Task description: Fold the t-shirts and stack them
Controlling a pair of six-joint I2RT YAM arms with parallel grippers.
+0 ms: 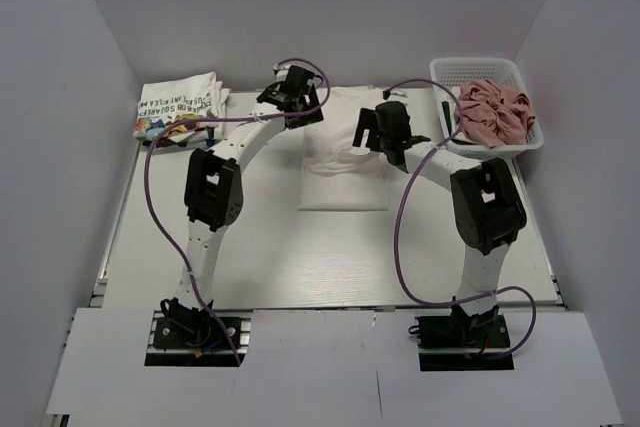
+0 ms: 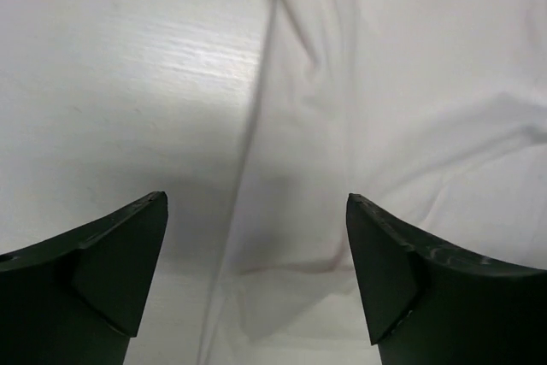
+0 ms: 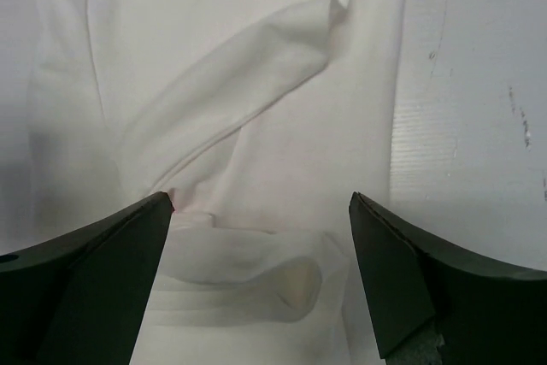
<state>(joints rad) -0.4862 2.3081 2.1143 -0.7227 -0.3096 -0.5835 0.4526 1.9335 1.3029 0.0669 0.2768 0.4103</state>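
Observation:
A white t-shirt (image 1: 345, 175) lies partly folded in the middle of the table, its far part under both grippers. My left gripper (image 1: 297, 97) is open and empty above the shirt's far left edge; the left wrist view shows the shirt's edge (image 2: 359, 126) between the fingers. My right gripper (image 1: 385, 137) is open and empty above the shirt's right side; the right wrist view shows a folded sleeve (image 3: 248, 83) below. A folded stack of tees with coloured print (image 1: 180, 107) lies at the far left. A dusty pink tee (image 1: 495, 112) is bunched in the basket.
A white plastic mesh basket (image 1: 447, 72) stands at the far right corner. White walls close in the table on three sides. Purple cables loop beside both arms.

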